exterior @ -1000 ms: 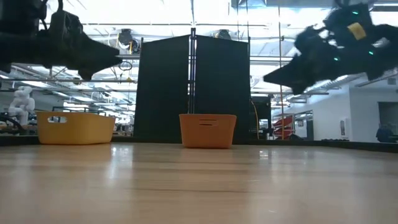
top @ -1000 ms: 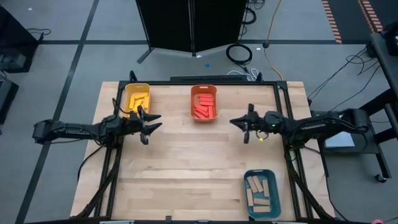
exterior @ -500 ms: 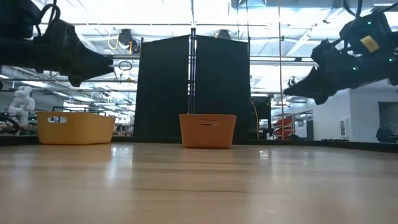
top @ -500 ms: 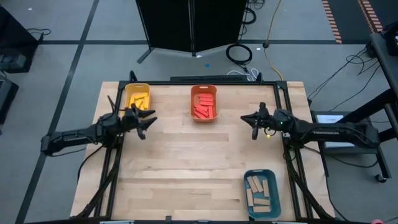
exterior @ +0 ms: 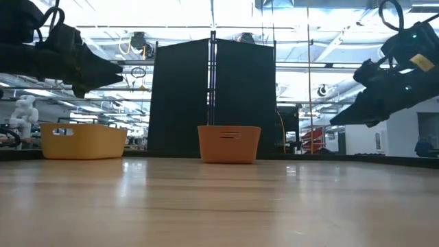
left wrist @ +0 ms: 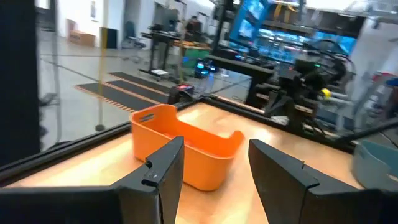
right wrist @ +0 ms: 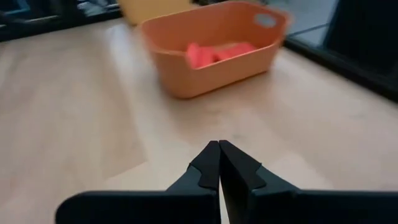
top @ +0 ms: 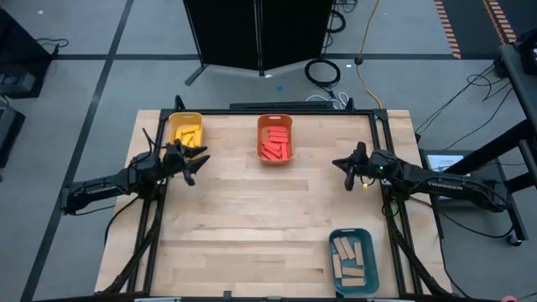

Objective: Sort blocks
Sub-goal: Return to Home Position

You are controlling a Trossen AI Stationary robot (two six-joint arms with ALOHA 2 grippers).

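The red blocks lie in the orange bin. The left hand hangs spread and empty left of that bin. The right hand hangs clenched on nothing to its right.

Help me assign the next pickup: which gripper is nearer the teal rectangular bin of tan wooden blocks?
Right. The right gripper hovers on the same side as the teal bin, farther back; the left gripper hovers at the opposite side, beside the yellow bin.
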